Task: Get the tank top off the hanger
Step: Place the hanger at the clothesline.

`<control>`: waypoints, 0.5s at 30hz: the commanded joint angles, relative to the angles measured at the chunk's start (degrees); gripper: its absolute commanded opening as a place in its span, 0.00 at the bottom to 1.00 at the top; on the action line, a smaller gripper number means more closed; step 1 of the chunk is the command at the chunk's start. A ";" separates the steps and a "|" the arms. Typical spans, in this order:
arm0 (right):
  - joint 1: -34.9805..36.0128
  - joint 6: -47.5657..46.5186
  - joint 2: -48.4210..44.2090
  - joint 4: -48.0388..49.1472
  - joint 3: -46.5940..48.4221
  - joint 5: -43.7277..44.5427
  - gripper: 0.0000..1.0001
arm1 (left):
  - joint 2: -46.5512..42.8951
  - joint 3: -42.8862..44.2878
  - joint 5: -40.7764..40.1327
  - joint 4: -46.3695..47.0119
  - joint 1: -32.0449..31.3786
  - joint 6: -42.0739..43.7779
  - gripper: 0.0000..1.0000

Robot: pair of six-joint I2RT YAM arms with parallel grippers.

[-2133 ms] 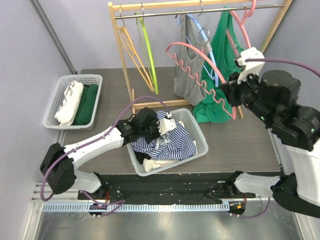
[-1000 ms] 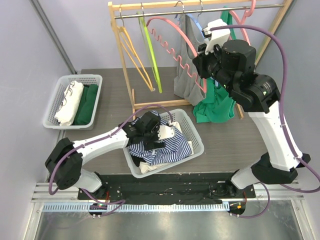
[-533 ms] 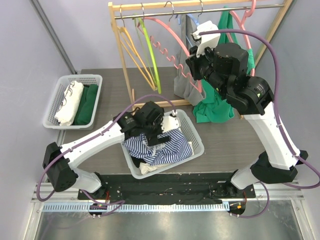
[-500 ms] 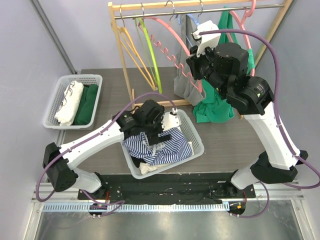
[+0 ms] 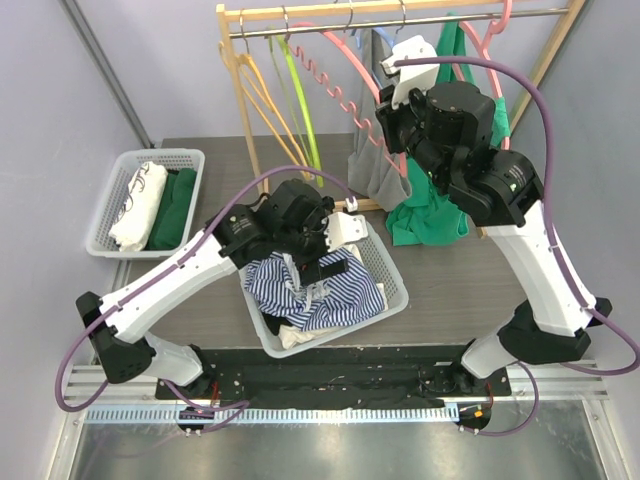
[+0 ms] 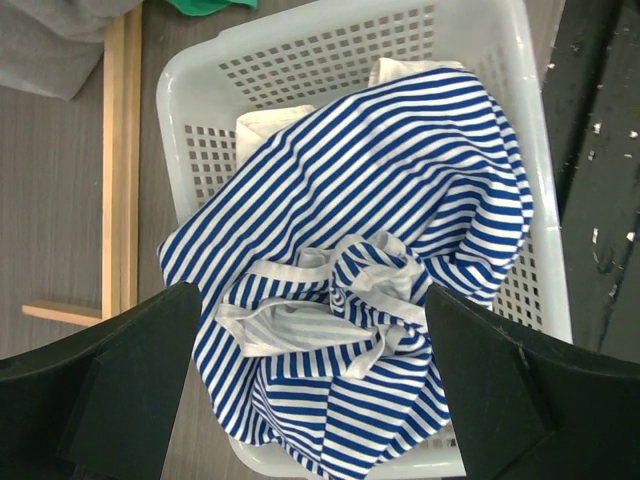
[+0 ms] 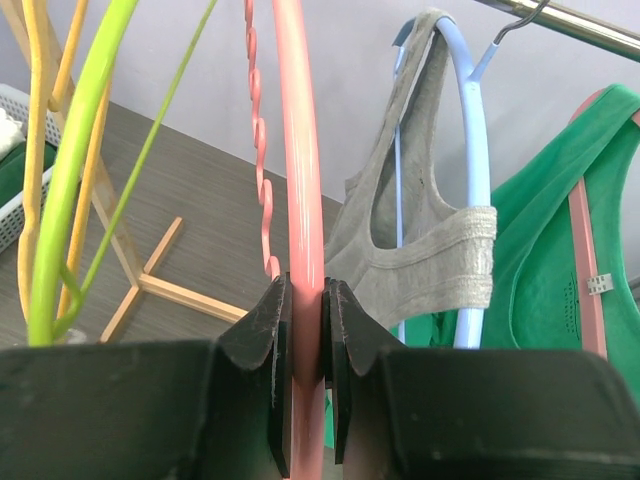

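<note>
Furthest left, a small basket [image 5: 120, 165] holds folded white and green clothes. On the metal rail [image 5: 300, 12] to its right hang bare yellow hangers [image 5: 262, 95] and a green hanger [image 5: 300, 100].

Nearer, at the middle, the left gripper [image 6: 310, 300] hovers over a white basket [image 6: 330, 50]. Its fingers are spread wide with nothing between them. The striped tank top [image 6: 400, 170] lies crumpled in that basket, its pale straps bunched on top, so it looks to be already off its hanger. It should handle as light, limp cloth that sags and folds. A strap or the bunched middle looks the surest place to pinch.

To the right, the right gripper [image 7: 305, 300] is clamped tight on the bare pink hanger [image 7: 300, 150], a stiff, thin rod, and holds it up by the rail. Whether its hook sits on the rail cannot be told. Beyond it hang a grey tank top [image 7: 420, 250] and, furthest right, a green tank top [image 7: 560, 330].
</note>
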 commanded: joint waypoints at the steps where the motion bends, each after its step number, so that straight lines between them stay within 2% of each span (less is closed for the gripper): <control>1: 0.16 -1.10 1.24 5.56 1.94 2.34 0.01 | -1.61 5.21 4.33 -5.38 -0.71 1.51 1.00; 5: 0.16 -1.01 2.29 5.56 1.24 2.96 0.01 | -1.78 11.09 5.57 -9.15 -0.71 2.48 1.00; 15: 0.16 -0.48 4.84 5.13 2.29 3.66 0.01 | -2.49 16.73 7.33 -13.38 -0.80 5.47 1.00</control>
